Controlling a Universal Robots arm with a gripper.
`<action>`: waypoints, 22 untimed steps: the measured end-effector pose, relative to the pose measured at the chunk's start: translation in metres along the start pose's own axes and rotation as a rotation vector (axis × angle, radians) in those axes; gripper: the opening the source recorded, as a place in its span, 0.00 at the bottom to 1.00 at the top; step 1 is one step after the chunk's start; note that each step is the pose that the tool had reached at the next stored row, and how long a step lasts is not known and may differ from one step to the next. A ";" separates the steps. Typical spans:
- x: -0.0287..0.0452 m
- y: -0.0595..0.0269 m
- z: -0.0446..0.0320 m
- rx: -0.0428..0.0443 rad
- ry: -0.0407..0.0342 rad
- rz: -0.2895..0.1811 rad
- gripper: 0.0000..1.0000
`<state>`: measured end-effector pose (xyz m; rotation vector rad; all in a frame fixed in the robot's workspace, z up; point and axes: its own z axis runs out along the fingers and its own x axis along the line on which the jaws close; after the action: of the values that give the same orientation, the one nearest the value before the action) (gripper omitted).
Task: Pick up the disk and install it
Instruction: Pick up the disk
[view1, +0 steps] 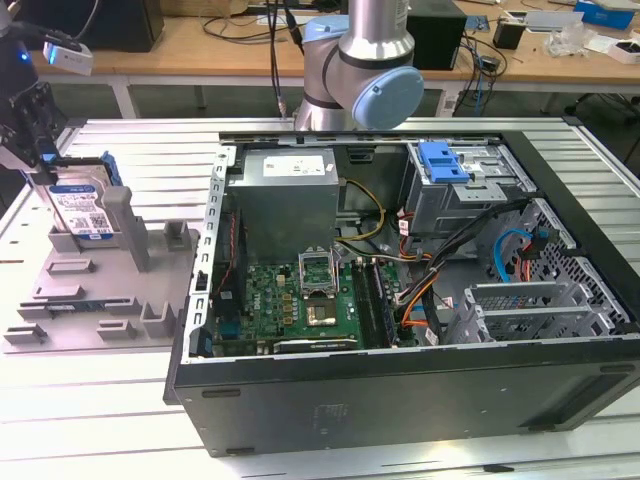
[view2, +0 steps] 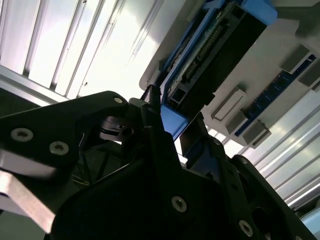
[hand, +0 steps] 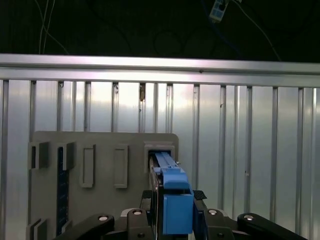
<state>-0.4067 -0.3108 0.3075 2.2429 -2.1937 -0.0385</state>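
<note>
Disk: the disk (view1: 82, 208) stands on edge in a slot of the grey holder (view1: 110, 300), on the side of the holder away from the computer case (view1: 400, 395). It is seated there and, as we judge it, not yet lifted out.
Gripper: the gripper (view1: 42, 170) hangs directly over the holder, at the disk's upper edge.
Jaws: in both wrist views they stand one on each side of the end of the disk's blue frame (hand: 177, 210), set narrow. We see no gap between them and the plastic, so we take them to be closed on the disk.
Key relation: the disk lies straight ahead of the jaws and reaches from them down into the holder's slot. Its thin edge is in line with the gap and its broad faces lie flat to the jaws — the blue frame (view2: 172, 125) is caught squarely between them.
Long axis: we cannot tell it for certain; the slot hides the lower part.
Nearby: the computer case stands open just beside the holder, with a blue bracket (view1: 445, 162) at its end far from the holder.
</note>
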 end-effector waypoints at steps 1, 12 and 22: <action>0.0000 0.0001 0.0004 0.0000 -0.0007 0.000 0.41; 0.0001 0.0002 0.0051 0.0004 -0.0099 0.000 0.41; 0.0019 0.0001 0.0077 0.0005 -0.0124 0.000 0.41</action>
<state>-0.4069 -0.3127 0.2997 2.2494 -2.1997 -0.0521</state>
